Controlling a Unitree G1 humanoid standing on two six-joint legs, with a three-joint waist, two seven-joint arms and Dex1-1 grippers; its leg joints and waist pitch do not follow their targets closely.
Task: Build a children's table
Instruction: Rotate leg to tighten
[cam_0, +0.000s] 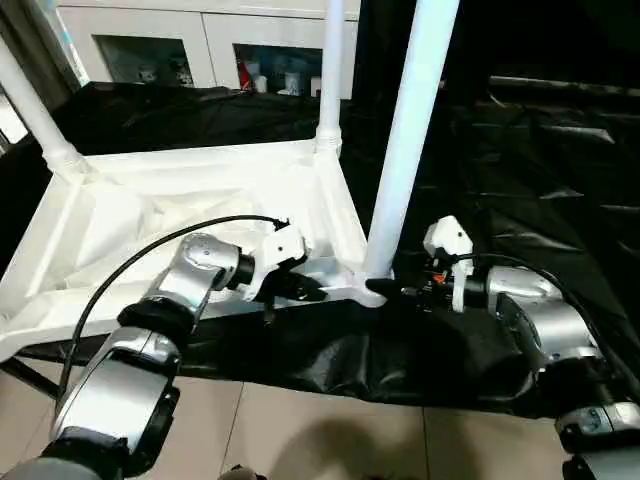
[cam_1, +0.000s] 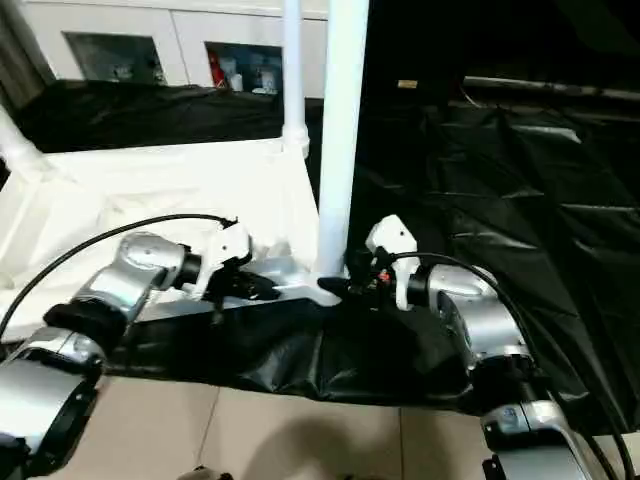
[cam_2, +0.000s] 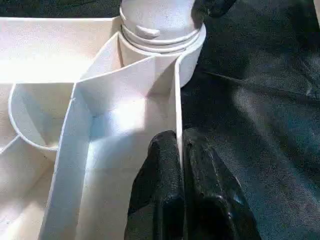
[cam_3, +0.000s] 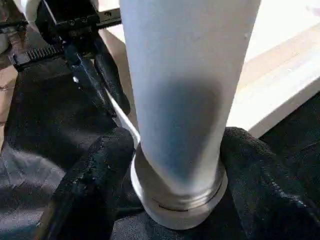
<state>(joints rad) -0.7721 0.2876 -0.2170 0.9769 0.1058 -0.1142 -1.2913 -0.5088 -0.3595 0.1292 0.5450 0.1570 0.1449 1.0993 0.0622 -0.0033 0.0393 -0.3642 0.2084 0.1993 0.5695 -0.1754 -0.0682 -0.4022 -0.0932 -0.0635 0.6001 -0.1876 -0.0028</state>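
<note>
White plastic children's table top (cam_0: 200, 200), inverted, ribbed underside up, lying on black sheeting (cam_0: 520, 150) over the tabletop; near edge toward the robot. Legs: near-right leg (cam_0: 405, 140) standing upright in its corner socket (cam_3: 175, 200), threaded collar visible at the base; far-right leg (cam_0: 330, 70) and far-left leg (cam_0: 35, 110) likewise fitted and upright; fourth leg not in view. Right tool (cam_0: 395, 288): fingers (cam_3: 95, 185) closed around the near-right leg just above the socket, one each side, in contact. Left tool (cam_0: 305, 290): fingers (cam_2: 160, 185) pinched tight on the thin raised rim (cam_2: 177, 100) of the top, just beside that same corner. Step in hand, by judgement: shifting or turning the whole top with both grippers, the near-right leg already seated. Handling notes: keep the leg square to the socket as the top moves; hold the rim firmly, as the light top is likely to slide on slick sheeting; grip low on the leg, since the smooth tapered tube may slip through the pads. Cabinet (cam_0: 200, 50) behind, well apart.
</note>
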